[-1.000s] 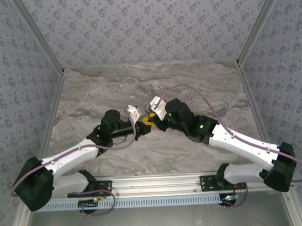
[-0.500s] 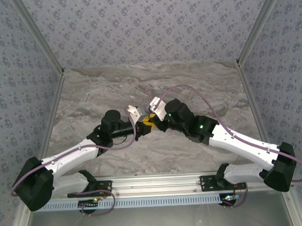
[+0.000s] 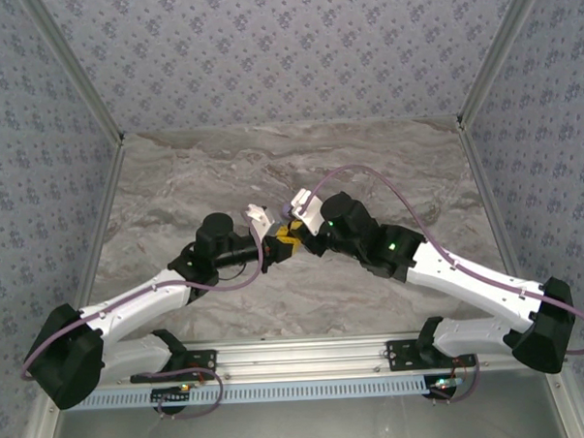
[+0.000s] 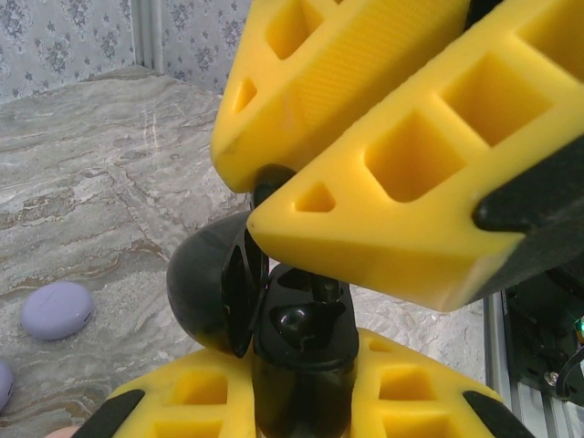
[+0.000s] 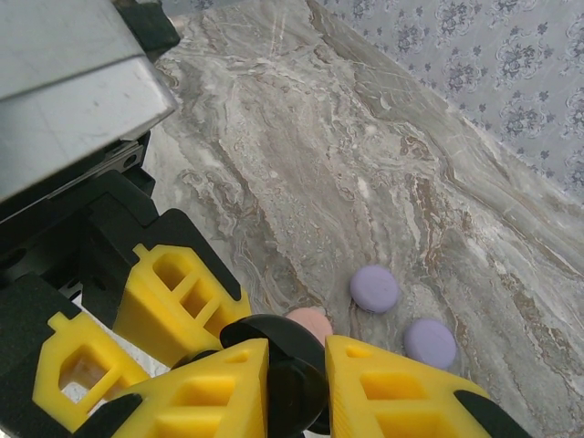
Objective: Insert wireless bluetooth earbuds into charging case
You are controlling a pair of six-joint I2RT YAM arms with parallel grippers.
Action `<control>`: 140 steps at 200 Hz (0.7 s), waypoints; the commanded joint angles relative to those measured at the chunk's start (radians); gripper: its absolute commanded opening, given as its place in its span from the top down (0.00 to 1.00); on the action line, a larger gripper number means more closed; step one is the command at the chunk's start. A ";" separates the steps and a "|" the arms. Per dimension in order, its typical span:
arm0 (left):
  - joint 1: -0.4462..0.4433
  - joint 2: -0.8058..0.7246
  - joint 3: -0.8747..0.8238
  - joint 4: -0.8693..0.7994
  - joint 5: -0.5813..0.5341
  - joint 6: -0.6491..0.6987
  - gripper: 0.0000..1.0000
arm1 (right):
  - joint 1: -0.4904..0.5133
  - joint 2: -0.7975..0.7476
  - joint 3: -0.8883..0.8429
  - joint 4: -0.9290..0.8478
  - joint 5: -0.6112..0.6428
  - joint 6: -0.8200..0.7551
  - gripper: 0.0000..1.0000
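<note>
Top view: at frame centre, above the grey marbled surface (image 3: 174, 176), the left fingers (image 3: 280, 245) and right fingers (image 3: 292, 229) meet tip to tip.

Left wrist view: at the bottom edge, the left fingers grasp a glossy black open charging case (image 4: 306, 338). The right fingers above are clenched on a small black earbud (image 4: 267, 180) just over it. A round lilac disc (image 4: 57, 310) lies lower left.

Right wrist view: a round pink disc (image 5: 308, 319) and a second lilac disc (image 5: 430, 342) lie right of centre.
</note>
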 commanded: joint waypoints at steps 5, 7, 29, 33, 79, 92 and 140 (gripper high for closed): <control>-0.005 -0.022 0.027 0.061 0.012 -0.002 0.97 | -0.003 -0.010 -0.015 -0.034 0.012 -0.015 0.76; -0.006 -0.022 0.028 0.061 0.013 -0.002 0.97 | -0.002 -0.010 -0.013 -0.034 0.012 -0.015 0.76; -0.005 -0.024 0.029 0.061 0.016 -0.001 0.97 | -0.004 -0.003 -0.011 -0.030 0.028 -0.010 0.76; -0.006 -0.024 0.029 0.061 0.016 -0.002 0.97 | -0.002 -0.002 -0.011 -0.029 0.031 -0.008 0.76; -0.008 -0.024 0.030 0.060 0.019 0.000 0.97 | -0.002 0.032 0.011 -0.014 0.033 0.000 0.76; -0.008 -0.024 0.029 0.058 0.018 0.001 0.97 | -0.003 0.040 0.017 -0.010 0.025 -0.002 0.76; -0.008 -0.024 0.028 0.058 0.016 0.003 0.97 | -0.003 0.045 0.023 0.004 -0.013 0.000 0.76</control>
